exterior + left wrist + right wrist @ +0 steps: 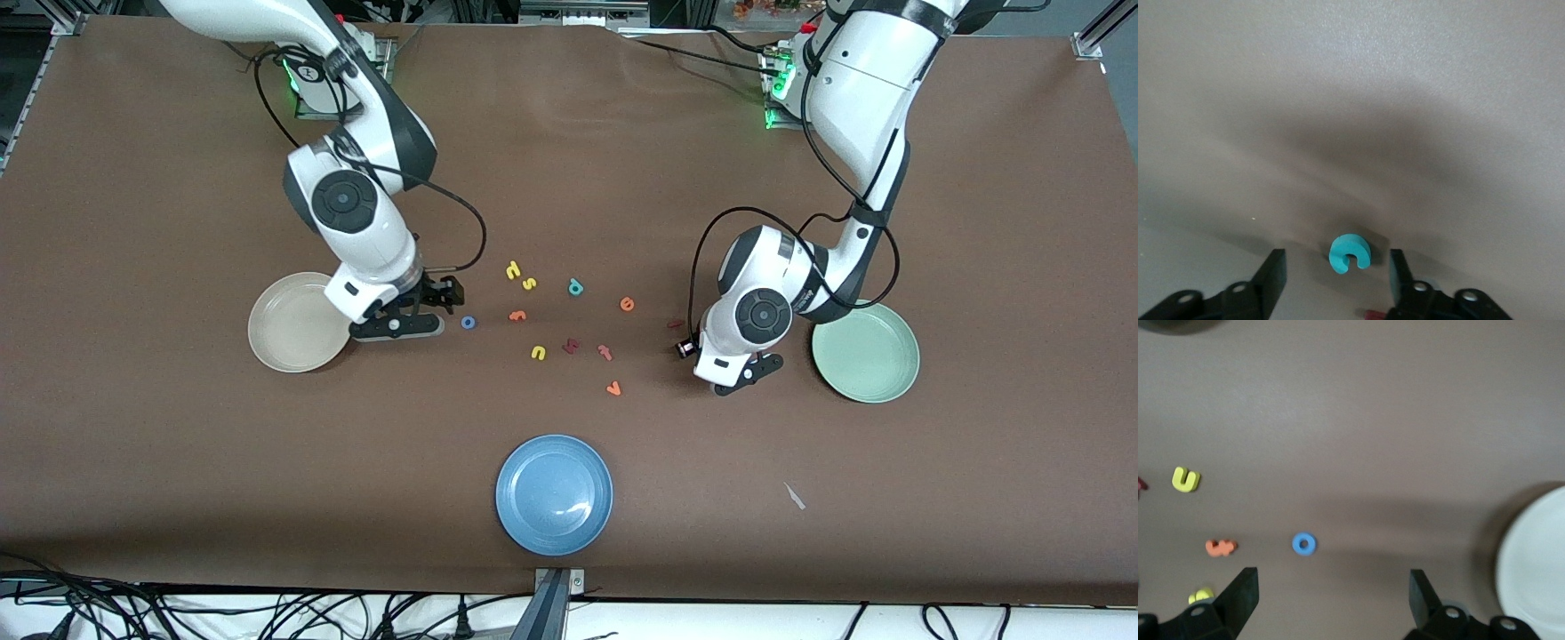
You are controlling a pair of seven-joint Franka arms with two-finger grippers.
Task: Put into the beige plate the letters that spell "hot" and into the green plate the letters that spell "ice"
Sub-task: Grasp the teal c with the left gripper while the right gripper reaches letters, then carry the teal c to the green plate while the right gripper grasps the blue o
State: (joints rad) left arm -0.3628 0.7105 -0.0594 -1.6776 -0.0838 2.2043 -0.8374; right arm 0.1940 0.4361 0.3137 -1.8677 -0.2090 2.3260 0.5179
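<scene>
Teal c [1350, 253] lies flat on the counter [569, 133] between the fingers of the closing left pincer [1337, 267], touching neither. It is probably light, soft foam, so take hold low across its outer curve with gentle pressure. The right pincer [1331, 587], released, hangs between the blue o [1304, 543] and the beige plate [284, 329]; only the left wrist view shows the c, while the front view hides it under the left arm but shows the green plate [876, 356] nearby.

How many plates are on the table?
3: the beige plate by the right arm, the green plate by the left arm, the blue plate nearest the front camera.
</scene>
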